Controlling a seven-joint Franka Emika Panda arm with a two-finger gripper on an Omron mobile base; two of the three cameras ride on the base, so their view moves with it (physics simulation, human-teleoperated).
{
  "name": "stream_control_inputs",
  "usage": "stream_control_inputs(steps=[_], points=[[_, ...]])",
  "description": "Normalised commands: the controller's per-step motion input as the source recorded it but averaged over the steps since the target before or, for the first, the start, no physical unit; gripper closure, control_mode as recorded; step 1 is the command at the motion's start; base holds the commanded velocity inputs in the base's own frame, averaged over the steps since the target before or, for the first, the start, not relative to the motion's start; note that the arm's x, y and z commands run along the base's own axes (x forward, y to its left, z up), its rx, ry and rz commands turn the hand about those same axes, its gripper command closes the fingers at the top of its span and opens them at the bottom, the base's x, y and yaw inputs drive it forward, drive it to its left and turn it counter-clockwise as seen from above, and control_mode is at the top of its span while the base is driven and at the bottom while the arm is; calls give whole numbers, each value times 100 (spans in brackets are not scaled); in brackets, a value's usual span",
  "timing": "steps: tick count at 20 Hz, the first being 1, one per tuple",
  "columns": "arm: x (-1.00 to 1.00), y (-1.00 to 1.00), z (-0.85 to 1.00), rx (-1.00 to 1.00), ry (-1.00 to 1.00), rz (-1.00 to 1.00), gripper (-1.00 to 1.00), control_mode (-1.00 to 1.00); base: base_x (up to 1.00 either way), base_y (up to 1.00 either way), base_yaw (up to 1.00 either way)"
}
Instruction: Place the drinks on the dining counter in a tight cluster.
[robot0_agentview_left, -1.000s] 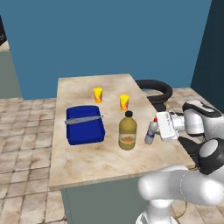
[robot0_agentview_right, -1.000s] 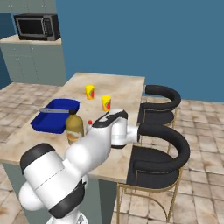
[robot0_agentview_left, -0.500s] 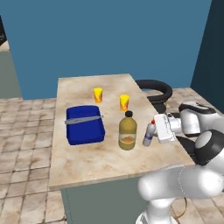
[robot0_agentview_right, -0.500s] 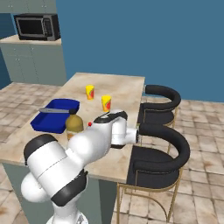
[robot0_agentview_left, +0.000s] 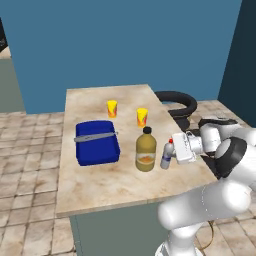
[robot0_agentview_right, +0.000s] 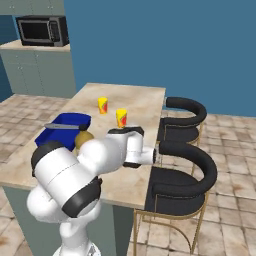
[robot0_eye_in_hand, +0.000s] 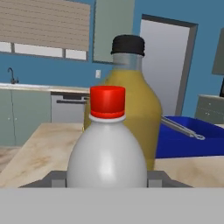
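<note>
Upright, red cap up, the silver-white bottle (robot0_agentview_left: 166, 156) sits clamped in the claw (robot0_agentview_left: 172, 155).

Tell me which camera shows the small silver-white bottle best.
The hand view: the silver-white bottle sits close up between the gripper fingertips, the amber bottle right behind it. The left base view shows it small beside the amber bottle; in the right base view the arm hides it.

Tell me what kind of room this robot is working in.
Most likely a home kitchen with a dining area: a black microwave sits on grey-green cabinets, a beige marble-look island counter holds drinks, and black round-backed bar stools stand alongside it.
</note>
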Motion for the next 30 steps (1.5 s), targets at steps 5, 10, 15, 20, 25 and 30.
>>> stream_control_inputs(steps=[5, 10, 15, 20, 25, 30], points=[[7, 4, -23, 0, 0, 0, 100, -100, 0, 0, 0], [1, 1, -26, 0, 0, 0, 100, -100, 0, 0, 0], [3, 0, -20, 0, 0, 0, 100, -100, 0, 0, 0], [0, 6, -23, -1, -3, 0, 100, -100, 0, 0, 0], [0, 10, -27, -3, -1, 0, 100, -100, 0, 0, 0], [-1, 6, -25, -2, -3, 0, 100, -100, 0, 0, 0]])
